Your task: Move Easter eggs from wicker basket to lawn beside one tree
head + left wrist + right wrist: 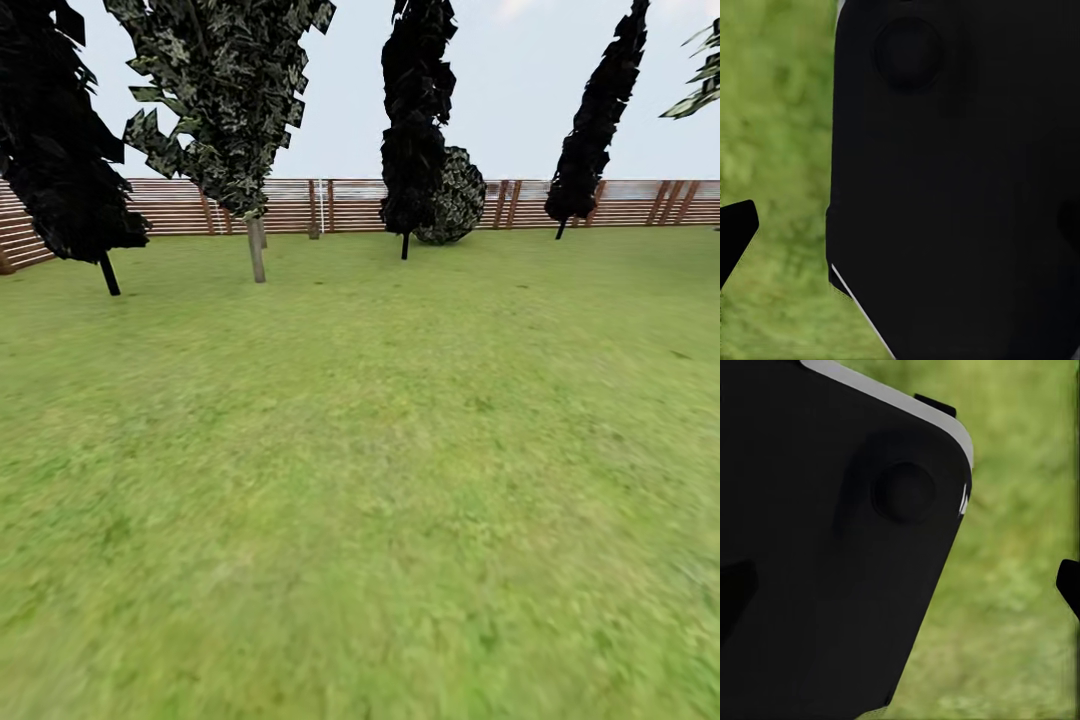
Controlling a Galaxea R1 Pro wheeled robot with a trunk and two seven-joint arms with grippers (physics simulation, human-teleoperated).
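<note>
Jaws, left arm: the left wrist view is showing mostly a black housing point(952, 180) of the robot's own body close in front of the camera. One dark finger tip point(735, 232) is poking in at the frame edge, with blurred grass behind it. The opposing finger is hidden, so I cannot tell how far the jaws are standing apart or whether anything is held.

Jaws, right arm: same situation. A black panel with a pale edge point(832, 547) is blocking most of the right wrist view; a sliver of one dark finger point(1069, 589) is showing at the edge over grass. Opening and contents cannot be told.

Outward, head view: the camera is looking across the lawn point(380, 480) toward a brown slat fence point(300, 205). The tree point(257, 248) with the pale grey-beige trunk and blotched leaves is standing on the grass in front of the fence, with a black-foliaged, thin-trunked tree point(70, 170) beside it, two more further along, and a round dark bush point(455, 200) at the fence. No basket or eggs are appearing among these things.

Judgement: the robot is apparently travelling or searching, arms tucked. The next move calls for turning the base or head until the basket comes into view, then approaching it; the pale-trunked tree is a candidate drop spot.
</note>
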